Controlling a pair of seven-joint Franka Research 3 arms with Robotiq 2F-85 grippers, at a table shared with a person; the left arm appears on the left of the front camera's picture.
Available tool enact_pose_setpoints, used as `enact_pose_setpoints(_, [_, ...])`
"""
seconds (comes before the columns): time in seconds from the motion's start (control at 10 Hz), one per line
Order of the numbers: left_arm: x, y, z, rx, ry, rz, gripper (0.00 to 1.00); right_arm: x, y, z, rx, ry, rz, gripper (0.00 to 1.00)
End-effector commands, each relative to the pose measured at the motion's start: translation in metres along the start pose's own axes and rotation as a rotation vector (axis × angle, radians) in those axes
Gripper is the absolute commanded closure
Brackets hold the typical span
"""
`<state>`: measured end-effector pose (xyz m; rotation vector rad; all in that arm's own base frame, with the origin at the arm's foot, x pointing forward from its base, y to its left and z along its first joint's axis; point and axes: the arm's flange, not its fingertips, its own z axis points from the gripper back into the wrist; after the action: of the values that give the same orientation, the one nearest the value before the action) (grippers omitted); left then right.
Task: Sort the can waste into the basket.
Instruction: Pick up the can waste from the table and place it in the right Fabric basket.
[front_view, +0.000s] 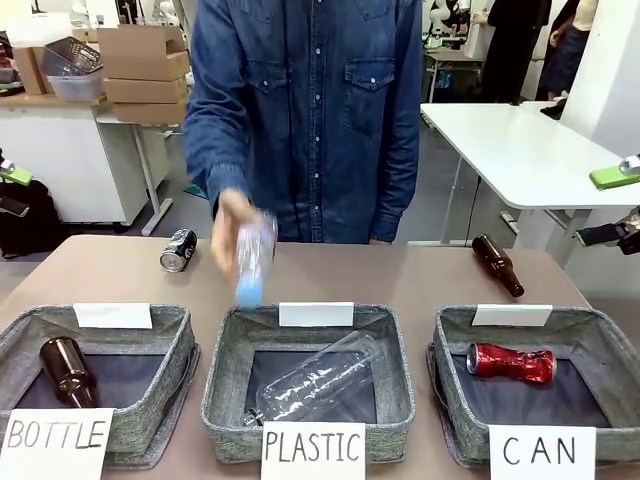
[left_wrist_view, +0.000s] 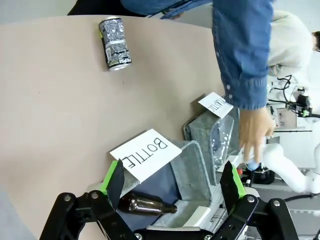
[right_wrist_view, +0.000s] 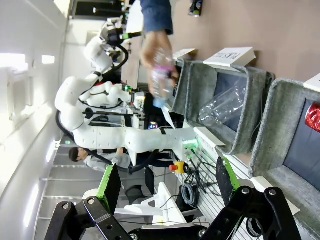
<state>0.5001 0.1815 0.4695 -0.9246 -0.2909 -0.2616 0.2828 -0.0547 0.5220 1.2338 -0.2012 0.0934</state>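
The shiny red can (front_view: 510, 363) lies in the grey basket (front_view: 447, 345) signed CAN at the front right; its end shows in the right wrist view (right_wrist_view: 312, 116) inside that basket (right_wrist_view: 280, 130). The black and silver can (front_view: 178, 250) lies on its side on the table at the far left, also seen as a can (left_wrist_view: 115, 43) in the left wrist view. My left gripper (front_view: 12, 190) hangs open at the left edge, above the BOTTLE basket (left_wrist_view: 172, 180). My right gripper (front_view: 615, 205) is open at the right edge, high off the table (right_wrist_view: 167, 180). Neither holds anything.
A person's hand holds a clear plastic bottle (front_view: 252, 262) above the PLASTIC basket (front_view: 225, 350), which holds another clear bottle (front_view: 315, 385). One brown bottle (front_view: 497, 264) lies on the table at the far right. Another (front_view: 67, 371) lies in the BOTTLE basket (front_view: 175, 340).
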Motion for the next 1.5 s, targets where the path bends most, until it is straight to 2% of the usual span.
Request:
enact_pose_setpoints(0.0, [0.0,-0.015,-0.019,0.107,0.012,0.038,0.0,0.001,0.0,0.002,-0.002,0.007,0.026,0.0])
enact_pose_setpoints(0.2, [0.0,-0.018,-0.02,0.107,0.007,0.037,0.0,0.001,0.0,0.002,-0.002,0.007,0.026,0.0])
enact_pose_setpoints(0.3, [-0.007,-0.016,-0.008,-0.01,0.033,-0.03,0.0,0.001,0.0,0.002,-0.002,0.007,0.026,0.0])
enact_pose_setpoints(0.4, [-0.014,-0.01,0.005,-0.059,-0.024,-0.023,0.0,0.001,0.0,0.002,-0.002,0.007,0.026,0.0])
enact_pose_setpoints(0.6, [-0.028,-0.005,0.016,-0.077,-0.07,-0.013,0.0,0.001,0.0,0.002,-0.002,0.007,0.026,0.0])
enact_pose_setpoints(0.7, [-0.026,-0.007,0.01,-0.057,-0.035,-0.007,0.0,0.001,0.0,0.002,-0.002,0.007,0.026,0.0])
enact_pose_setpoints(1.0, [-0.001,-0.021,-0.021,0.021,0.028,-0.013,0.0,0.001,0.0,0.002,-0.002,0.007,0.026,0.0])
enact_pose_setpoints(1.1, [0.019,-0.026,-0.049,0.071,0.081,-0.013,0.0,0.001,0.0,0.002,-0.002,0.007,0.026,0.0])
enact_pose_setpoints(1.3, [0.06,-0.021,-0.116,0.251,0.17,0.051,0.0,0.001,0.0,0.002,-0.002,0.007,0.026,0.0])
enact_pose_setpoints(1.4, [0.078,-0.014,-0.153,0.397,0.179,0.076,0.0,0.001,0.0,0.002,-0.002,0.007,0.026,0.0])
